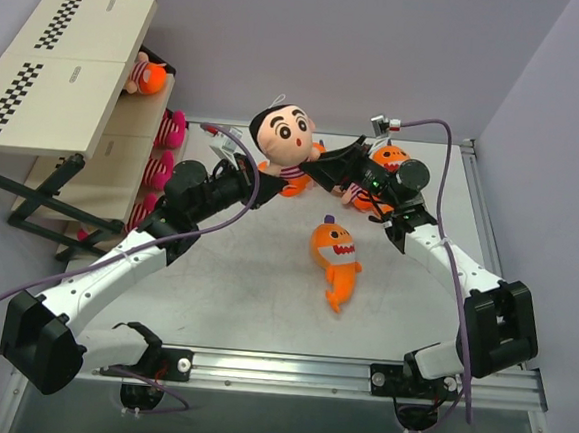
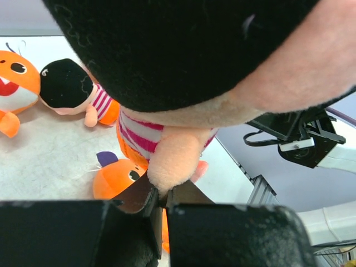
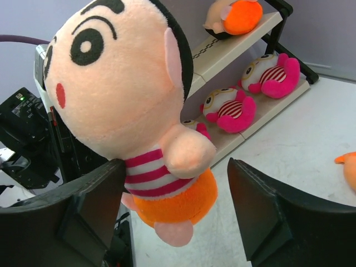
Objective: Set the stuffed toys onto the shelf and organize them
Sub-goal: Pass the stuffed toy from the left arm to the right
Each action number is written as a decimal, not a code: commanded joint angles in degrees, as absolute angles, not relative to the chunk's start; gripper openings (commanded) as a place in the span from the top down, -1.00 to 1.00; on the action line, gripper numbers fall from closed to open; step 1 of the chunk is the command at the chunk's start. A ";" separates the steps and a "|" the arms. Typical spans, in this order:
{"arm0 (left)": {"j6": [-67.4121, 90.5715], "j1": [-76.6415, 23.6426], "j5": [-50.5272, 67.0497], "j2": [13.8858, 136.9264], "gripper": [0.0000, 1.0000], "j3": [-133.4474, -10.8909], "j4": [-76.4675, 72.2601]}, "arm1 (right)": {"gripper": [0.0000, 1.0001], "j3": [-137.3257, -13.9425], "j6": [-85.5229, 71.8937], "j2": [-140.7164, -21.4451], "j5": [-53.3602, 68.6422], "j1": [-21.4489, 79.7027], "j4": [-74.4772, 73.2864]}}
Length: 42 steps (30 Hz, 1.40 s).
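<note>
A big doll with a black head, striped shirt and orange shorts [image 1: 284, 136] hangs above the table's back middle. My left gripper [image 1: 260, 182] is shut on the doll's peach arm [image 2: 169, 161], fingertips pinching it [image 2: 161, 197]. My right gripper [image 1: 318, 169] is open, its fingers on either side of the doll's body [image 3: 167, 189]; the left finger [image 3: 94, 206] is next to the striped shirt and the right finger [image 3: 267, 211] stands apart. The shelf [image 1: 67, 54] stands at far left with pink-and-white dolls [image 1: 168, 129] and an orange doll [image 1: 146, 75] on its tiers.
An orange shark [image 1: 333, 257] lies mid-table. More toys [image 1: 384, 162] lie under my right arm. The left wrist view shows a small black-headed doll [image 2: 67, 86], a shark [image 2: 15, 83] and an orange toy [image 2: 114, 177] on the table. The shelf's black frame legs [image 1: 45, 197] splay out at left.
</note>
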<state>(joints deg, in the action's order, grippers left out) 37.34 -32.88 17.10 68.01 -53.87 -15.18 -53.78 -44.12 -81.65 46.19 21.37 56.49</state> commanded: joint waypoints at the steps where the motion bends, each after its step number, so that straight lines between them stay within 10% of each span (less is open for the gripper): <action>1: 37.79 -32.87 20.65 68.11 0.95 -54.23 -20.74 | -0.43 -55.64 -45.97 -82.18 49.13 21.09 64.16; 12: 35.87 -33.49 20.66 69.52 0.84 -53.79 -18.81 | 1.00 -55.63 -43.25 -79.63 50.27 20.83 60.83; 22: 19.00 -33.57 7.48 63.46 -0.68 -58.09 -2.91 | 1.00 -61.51 -28.31 -75.94 43.08 20.57 31.52; 42: -33.72 -62.74 -22.41 65.64 -0.95 -52.57 -18.62 | 1.00 -70.40 -26.63 -76.29 31.90 23.03 10.19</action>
<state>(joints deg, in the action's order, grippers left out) -22.59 -60.58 -17.28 63.40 -53.56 -9.39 -68.31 -25.89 -78.74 32.51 22.15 8.82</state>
